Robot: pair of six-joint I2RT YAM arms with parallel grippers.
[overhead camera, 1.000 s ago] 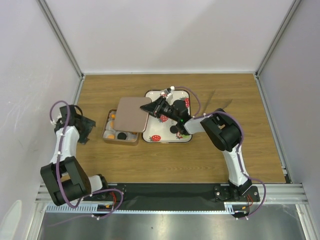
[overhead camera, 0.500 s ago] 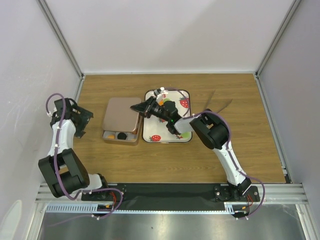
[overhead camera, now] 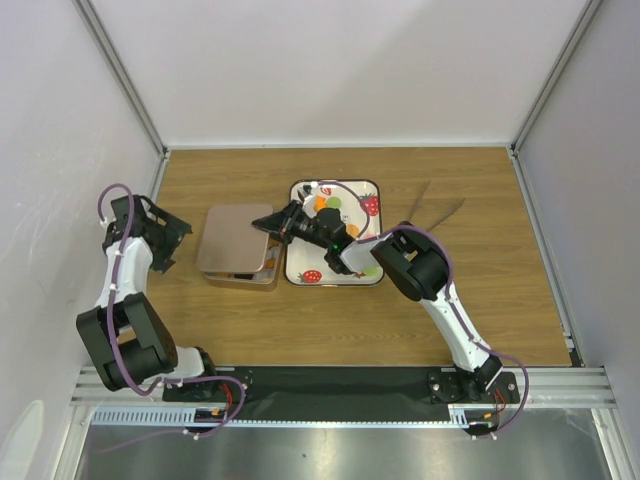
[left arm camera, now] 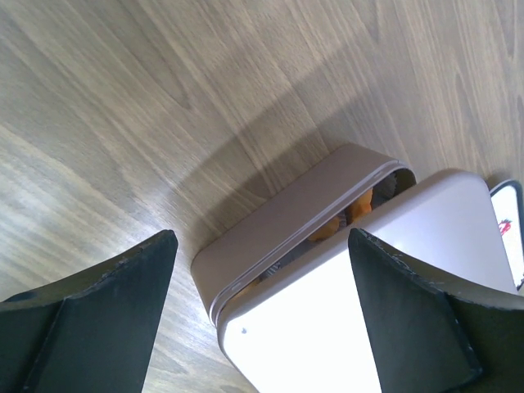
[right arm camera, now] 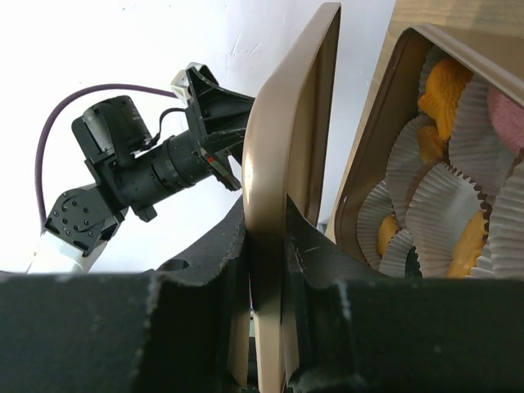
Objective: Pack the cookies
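Table: I'm looking at a wood-grain top (overhead camera: 500, 280), bare across its right half but for a pair of thin wooden tongs, with a soft shadow beside the tin in the left wrist view.
Room: plain white walls (overhead camera: 340, 70) close in on three sides, with aluminium posts (overhead camera: 120, 75) in the far corners and a dark rail (overhead camera: 340, 385) along the near edge where my arms are bolted.
Tin: a brown box (overhead camera: 240, 277) sits left of centre, just left of the strawberry-print tray (overhead camera: 330, 283).
Lid: the matching lid (overhead camera: 232, 240) hangs tilted over the tin and isn't seated. I see a gap under it from the left wrist.
Cookies: the cookies (right arm camera: 446, 86) sit in white paper cups (right arm camera: 434, 213) inside the tin, mostly orange, and a few lie at the far end of the tray.
Right gripper (overhead camera: 272, 222): pinched narrow on the lid's right edge.
Left gripper (overhead camera: 172, 243): spread wide and holding nothing, left of the tin and apart from it.
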